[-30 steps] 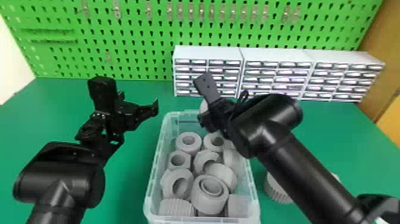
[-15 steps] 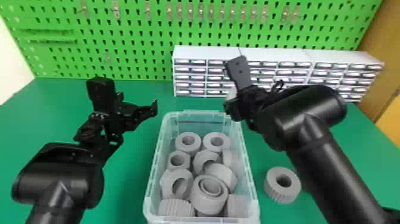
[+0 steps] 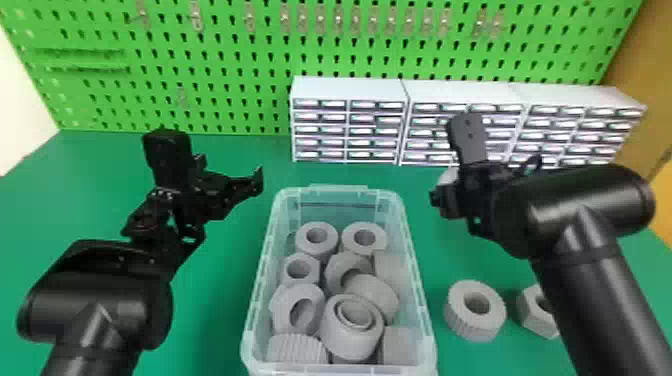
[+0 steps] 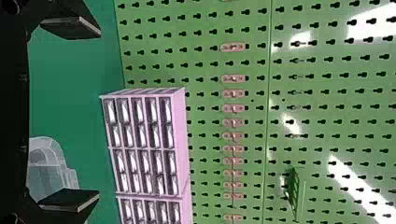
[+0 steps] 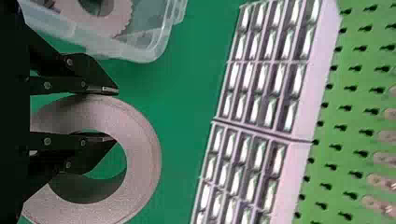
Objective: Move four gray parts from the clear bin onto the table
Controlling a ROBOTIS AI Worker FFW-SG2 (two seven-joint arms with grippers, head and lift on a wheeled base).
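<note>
The clear bin holds several gray parts. Outside it, on the table's right, lie a ribbed gray ring and a hexagonal gray part partly covered by the right arm. My right gripper is beyond the bin's right side with another gray ring. In the right wrist view, the right gripper is shut on that ring's wall, one finger in the hole and one outside. Left of the bin, my left gripper is parked; in its wrist view the left gripper stands open, holding nothing.
White drawer cabinets line the back of the green table, behind the bin and right gripper. A green pegboard rises behind them. The table shows bare between the bin and the left arm.
My right gripper has travelled right with its ring, from over the bin's far right edge to beyond that side. Its arm now uncovers more of the parts on the table. The left arm kept still.
</note>
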